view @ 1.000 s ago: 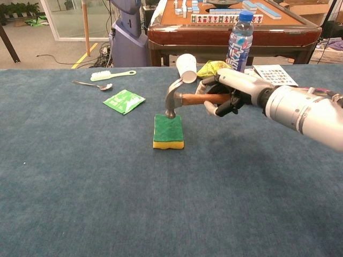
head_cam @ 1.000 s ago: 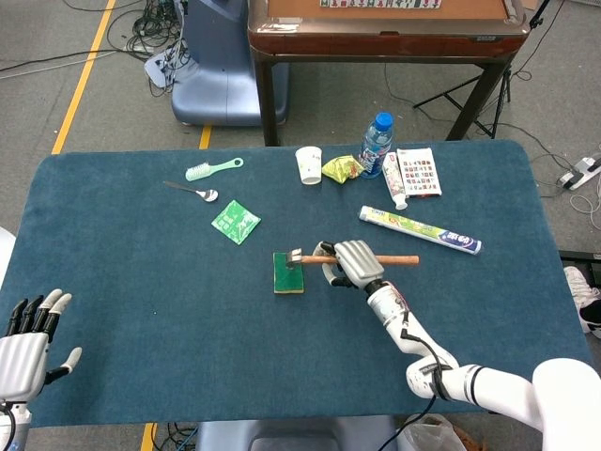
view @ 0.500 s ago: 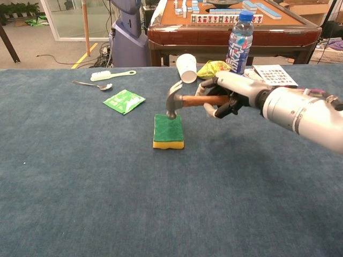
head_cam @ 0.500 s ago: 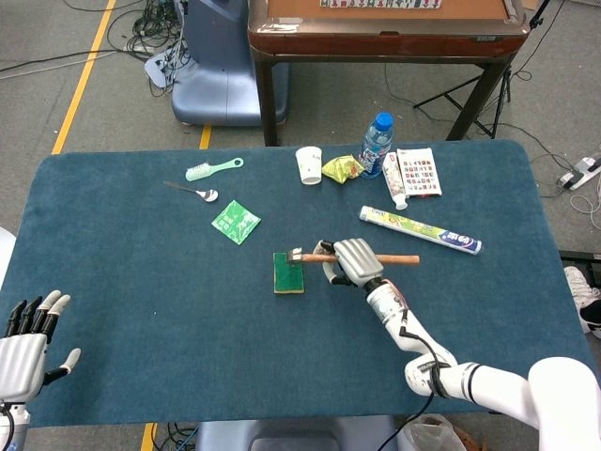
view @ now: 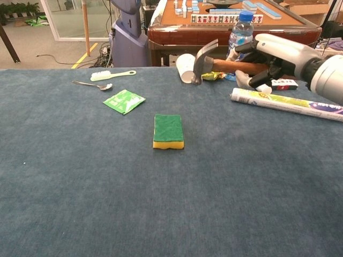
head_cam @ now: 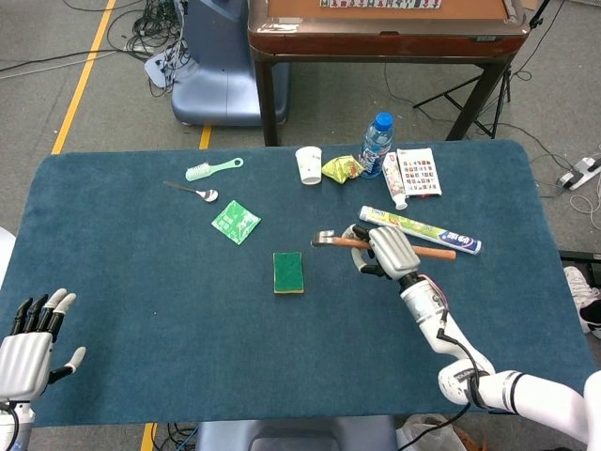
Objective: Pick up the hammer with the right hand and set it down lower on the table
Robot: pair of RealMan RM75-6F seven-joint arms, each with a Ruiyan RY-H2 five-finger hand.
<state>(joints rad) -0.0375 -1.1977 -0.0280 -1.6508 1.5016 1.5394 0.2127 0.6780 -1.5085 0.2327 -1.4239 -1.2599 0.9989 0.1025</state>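
My right hand [head_cam: 387,251] [view: 266,54] grips the wooden handle of the hammer [head_cam: 340,241] [view: 215,63] and holds it in the air, well above the blue table. The steel head [view: 203,58] points left, the handle roughly level. In the head view the hammer hangs right of the green and yellow sponge [head_cam: 288,272] [view: 168,130], which lies flat on the cloth. My left hand [head_cam: 30,334] sits at the table's near left corner, fingers spread, holding nothing.
A long roll [head_cam: 420,230] [view: 286,103] lies just under and behind the right hand. At the back stand a water bottle [head_cam: 376,145], paper cup [head_cam: 308,164], yellow packet [head_cam: 342,169] and card [head_cam: 417,171]. A toothbrush [head_cam: 212,168], spoon [head_cam: 192,191] and green sachet [head_cam: 235,222] lie back left.
The right hand has lifted the hammer off the sponge and carried it up and to the right, toward the long roll. The left hand has stayed put.
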